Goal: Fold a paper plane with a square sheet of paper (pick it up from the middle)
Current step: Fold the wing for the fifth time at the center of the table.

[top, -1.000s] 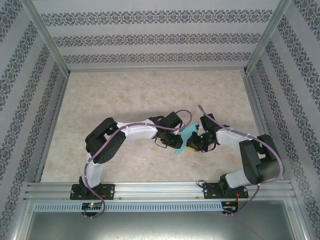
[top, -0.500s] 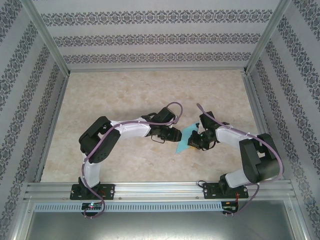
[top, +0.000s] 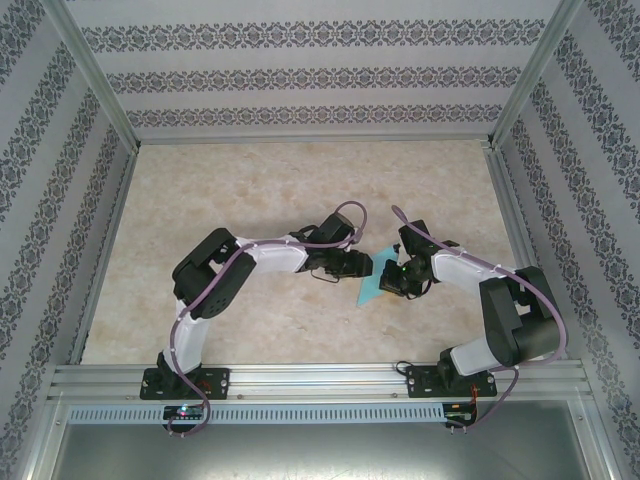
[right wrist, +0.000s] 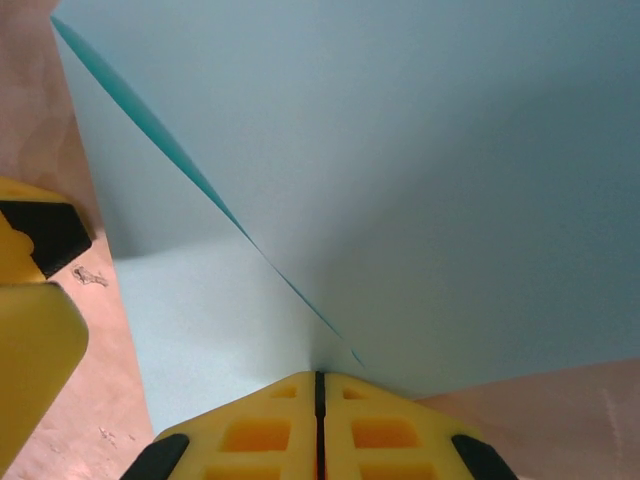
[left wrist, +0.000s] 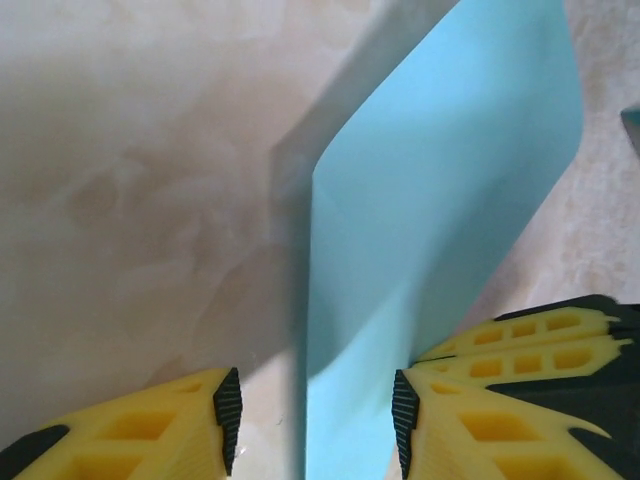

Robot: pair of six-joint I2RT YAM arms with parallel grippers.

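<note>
The table [top: 250, 200] is a pale, marbled beige slab, smooth and matt, and the two arms meet over its middle. Between them stands the sheet of paper [left wrist: 440, 180]. It is thin, plain light cyan, lifted on edge off the surface and bent into two leaves that meet along a sharp, darker cyan crease.

The right gripper [right wrist: 318, 395] has its yellow, honeycombed fingers clamped tight together. It is pinching the paper low down, right where the crease runs in.

The left gripper [left wrist: 315, 410] is slack, its fingers spread with the paper's lower edge standing in the gap. The black ribbed pad [left wrist: 228, 405] on one side is clear of the sheet. I can't tell if the other pad touches it.
</note>
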